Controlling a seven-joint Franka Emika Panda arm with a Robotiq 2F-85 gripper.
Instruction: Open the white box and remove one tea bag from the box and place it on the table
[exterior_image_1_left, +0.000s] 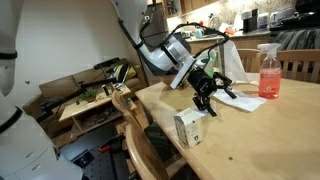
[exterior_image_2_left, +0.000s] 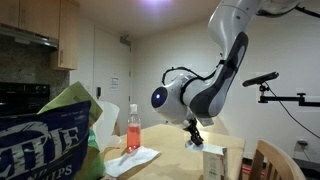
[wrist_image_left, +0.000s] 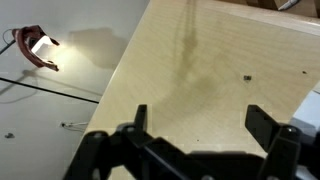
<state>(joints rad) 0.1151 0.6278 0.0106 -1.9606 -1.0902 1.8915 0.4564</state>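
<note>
The gripper (exterior_image_1_left: 208, 104), jaws apart, hovers just above the white box (exterior_image_1_left: 188, 127), which stands near the edge of the light-wood surface (exterior_image_1_left: 260, 130). To lift the flap cleanly, it should approach slowly and avoid tipping the box.

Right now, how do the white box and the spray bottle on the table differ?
The white box is a squat, opaque carton with dark print; the spray bottle is taller and see-through, holding pink liquid. The box stands close to the table's edge by the gripper; the bottle stands farther in, beside white paper sheets. Both stand upright on the light-wood table.
</note>
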